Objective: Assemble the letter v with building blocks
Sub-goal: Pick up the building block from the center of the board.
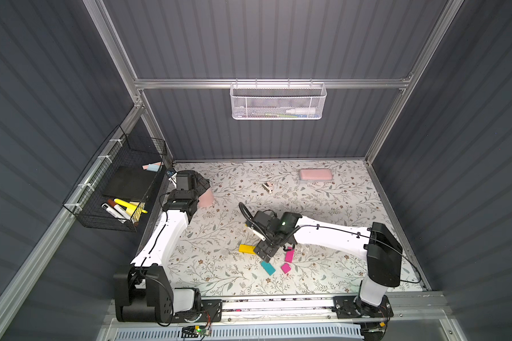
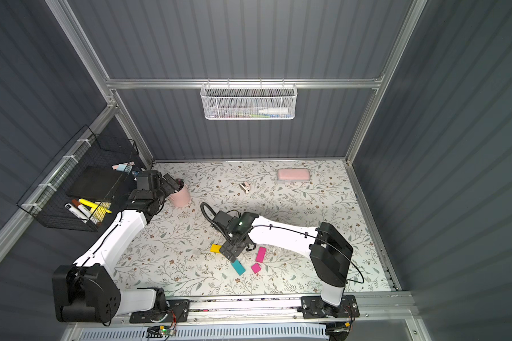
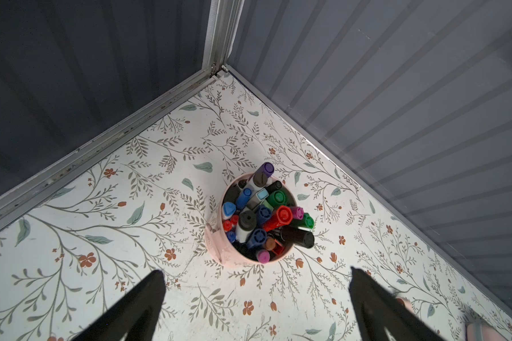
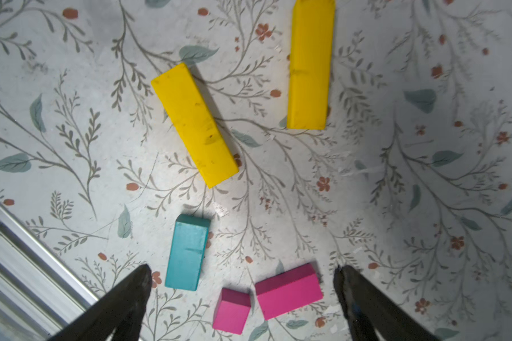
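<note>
1. My left fingers (image 3: 136, 310) stand wide apart, holding nothing, above the far left part of the counter (image 1: 219, 283). The pink cup (image 3: 215, 243) of markers (image 3: 280, 217) is just ahead of them.
2. The 5 blocks lie flat and separate at the near middle of the counter. Leftmost in both top views is a yellow block (image 1: 246, 249). Its long axis runs nearly left to right, tilted a little.
3. A 2nd yellow block (image 4: 309, 65) is almost wholly hidden under my right arm in the top views. My right wrist view shows it apart from the 1st, the 2 long axes drawing closer toward their nearer ends.
4. The teal block (image 1: 267, 267) slants from far left to near right, off the 1st yellow block's end with a gap.
5. The short magenta block (image 1: 285, 268) lies right of the teal one, just beside the near end of the long magenta block (image 1: 289, 255). That block's long axis runs near to far, its far end leaning slightly right.
6. My right fingers (image 4: 364, 307) hang spread wide above these blocks, gripping nothing.
</note>
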`<state>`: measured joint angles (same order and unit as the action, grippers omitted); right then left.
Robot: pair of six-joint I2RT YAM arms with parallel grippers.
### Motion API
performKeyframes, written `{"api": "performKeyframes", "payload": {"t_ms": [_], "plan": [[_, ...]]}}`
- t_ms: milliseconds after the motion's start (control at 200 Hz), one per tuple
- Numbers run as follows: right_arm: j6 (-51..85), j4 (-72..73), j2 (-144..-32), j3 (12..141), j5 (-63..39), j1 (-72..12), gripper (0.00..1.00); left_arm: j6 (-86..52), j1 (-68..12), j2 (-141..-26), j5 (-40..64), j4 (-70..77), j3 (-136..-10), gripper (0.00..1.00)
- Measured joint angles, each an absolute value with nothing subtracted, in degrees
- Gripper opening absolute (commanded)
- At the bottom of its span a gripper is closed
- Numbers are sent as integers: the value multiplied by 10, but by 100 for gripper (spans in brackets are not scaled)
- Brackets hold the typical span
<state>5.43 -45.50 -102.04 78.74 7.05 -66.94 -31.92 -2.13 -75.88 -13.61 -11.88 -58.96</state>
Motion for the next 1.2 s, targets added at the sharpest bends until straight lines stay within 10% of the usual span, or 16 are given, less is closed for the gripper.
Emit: {"api": "performKeyframes", "payload": {"t_ms": [1200], "plan": [[191,-388,-1084,715,86,-729,55,-319,-21,-748,-146,-119,-583,99]]}}
